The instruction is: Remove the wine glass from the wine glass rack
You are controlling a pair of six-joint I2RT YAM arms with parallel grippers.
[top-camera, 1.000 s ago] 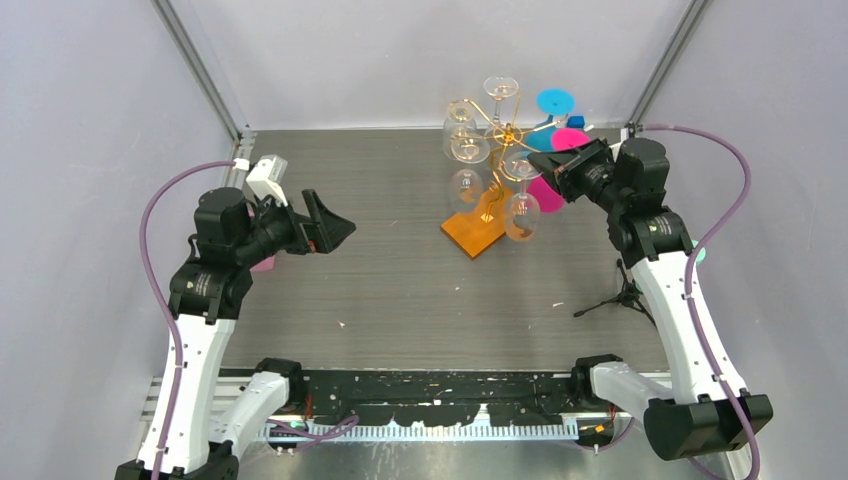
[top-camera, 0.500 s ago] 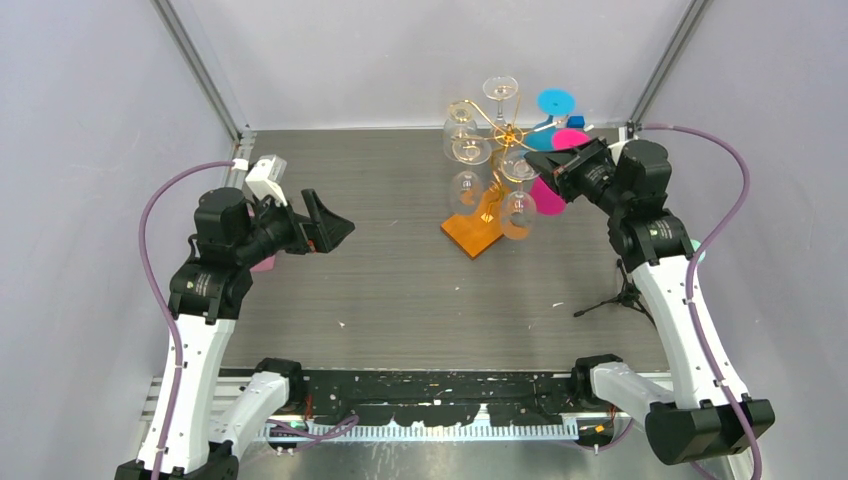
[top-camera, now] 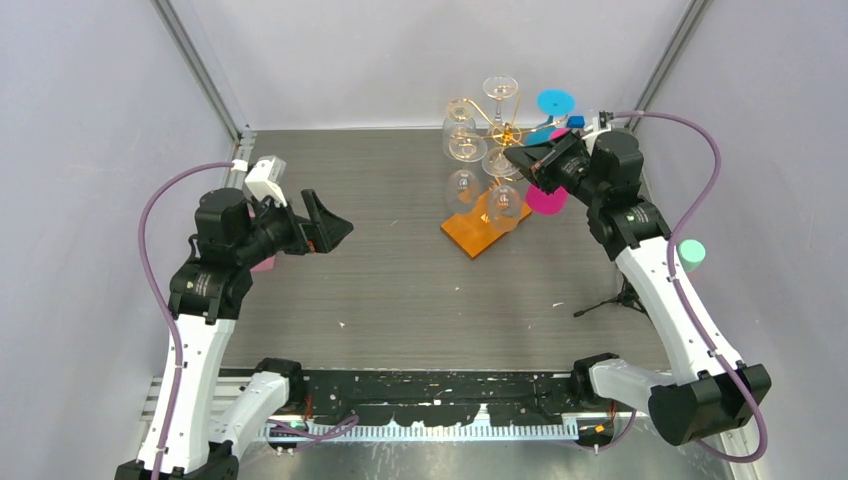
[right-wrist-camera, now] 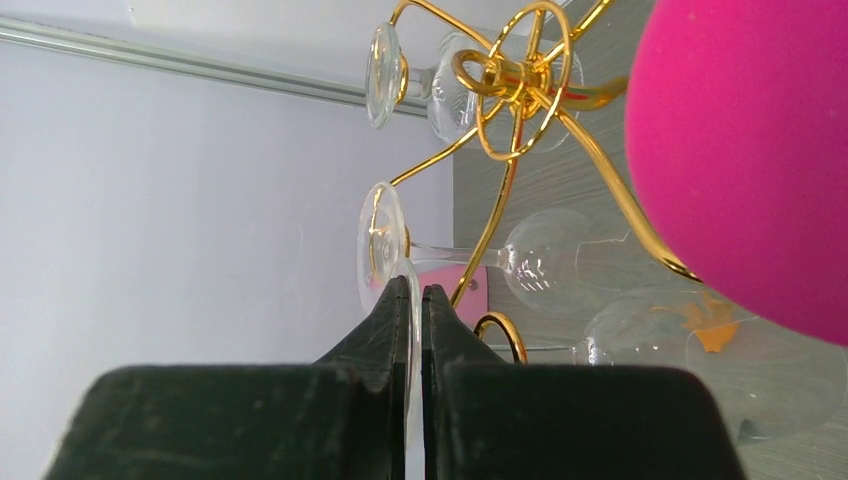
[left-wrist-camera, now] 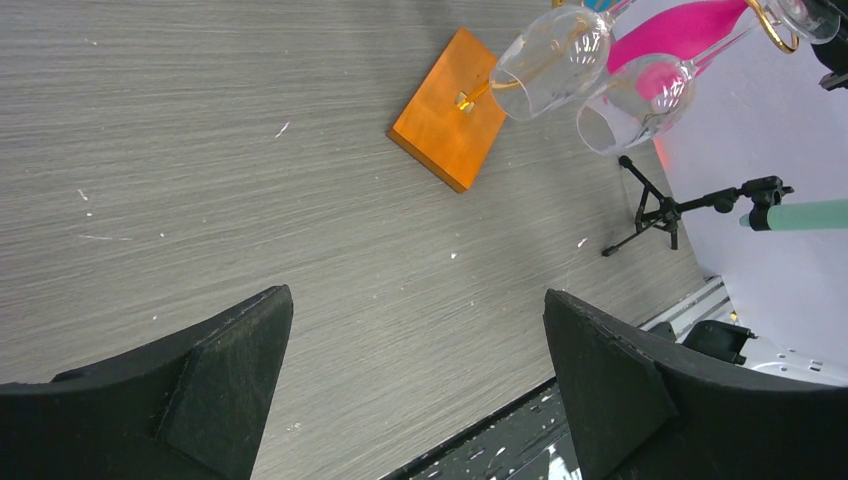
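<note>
- Top external view: the wine glass (top-camera: 505, 207) hangs low at 5 o'clock on the wine glass rack (top-camera: 508, 133), over its orange base (top-camera: 475, 232).
- Right gripper (top-camera: 518, 158), at the rack's 3 o'clock, has its jaws pinched almost together on that glass's foot.
- Left gripper (top-camera: 335, 228), well apart at 9 o'clock, is spread wide and holds nothing.
- Grey wood-grain table (top-camera: 400, 290), pale walls.
- Four clear glasses (top-camera: 468, 148) by my count, one black tripod (top-camera: 622, 296).

Wine glass rack (top-camera: 508, 132): thin gold wire, polished metal with bright highlights. Its base (top-camera: 470, 235): orange, smooth, satin finish. Wine glass (top-camera: 503, 207): clear, glossy glass. Tabletop (top-camera: 400, 280): grey wood-grain, matt, lightly specked. Fingers (left-wrist-camera: 230, 350): black, matt, fine-grained surface. Pink disc (right-wrist-camera: 745, 150): matt, faintly textured.
</note>
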